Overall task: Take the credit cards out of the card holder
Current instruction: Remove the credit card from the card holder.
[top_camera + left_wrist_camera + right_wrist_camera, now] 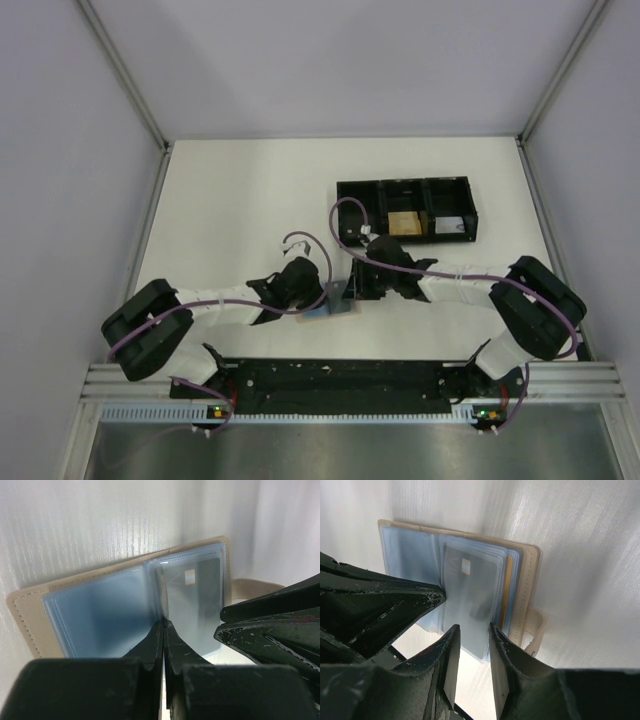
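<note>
Card holder (343,306) lay open on the near half of the white table (230,200).
Wrist cameras, unlike the overhead, showed a grey chip-bearing credit card (470,595) in glossy clear sleeves (100,615); left gripper (163,622) closed at fold, right gripper (473,630) narrowly parted.

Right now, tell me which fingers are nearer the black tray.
Right. The right fingers are at the right half of the card holder, below the black tray in the top view; the left fingers are shut at its fold, farther left.
</note>
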{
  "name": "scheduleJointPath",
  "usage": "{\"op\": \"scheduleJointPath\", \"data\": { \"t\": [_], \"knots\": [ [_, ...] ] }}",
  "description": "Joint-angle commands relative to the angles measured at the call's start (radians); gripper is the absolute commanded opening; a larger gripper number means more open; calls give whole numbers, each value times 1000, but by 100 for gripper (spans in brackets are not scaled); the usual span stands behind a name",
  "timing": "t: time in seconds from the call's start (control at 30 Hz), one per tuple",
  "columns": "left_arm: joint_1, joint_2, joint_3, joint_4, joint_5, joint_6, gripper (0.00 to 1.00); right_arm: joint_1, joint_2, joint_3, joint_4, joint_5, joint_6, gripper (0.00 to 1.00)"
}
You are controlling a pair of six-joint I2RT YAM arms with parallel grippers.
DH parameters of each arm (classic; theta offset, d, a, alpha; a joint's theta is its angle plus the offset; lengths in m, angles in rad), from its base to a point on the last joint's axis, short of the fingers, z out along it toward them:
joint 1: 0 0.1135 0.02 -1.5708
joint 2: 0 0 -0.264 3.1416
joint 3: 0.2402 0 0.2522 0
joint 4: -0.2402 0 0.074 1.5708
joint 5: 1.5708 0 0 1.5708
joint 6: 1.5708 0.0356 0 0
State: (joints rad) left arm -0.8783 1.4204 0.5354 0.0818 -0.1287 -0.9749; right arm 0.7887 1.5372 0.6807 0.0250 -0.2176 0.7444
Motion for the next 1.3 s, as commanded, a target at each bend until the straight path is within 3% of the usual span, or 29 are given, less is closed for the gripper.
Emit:
{"op": "scheduleJointPath", "data": {
  "t": [0.0, 0.97, 1.27],
  "knots": [
    [-1, 34, -15, -25, 1, -5, 0, -2, -25, -24, -43, 27, -16, 30],
    [-2, 31, -12, -17, 14, -7, 0, 0, -40, -40, 104, -132, 1, 13],
    [-2, -1, -22, -8, 17, -15, 0, 1, -92, -20, 78, -131, -16, 18]
  ]
}}
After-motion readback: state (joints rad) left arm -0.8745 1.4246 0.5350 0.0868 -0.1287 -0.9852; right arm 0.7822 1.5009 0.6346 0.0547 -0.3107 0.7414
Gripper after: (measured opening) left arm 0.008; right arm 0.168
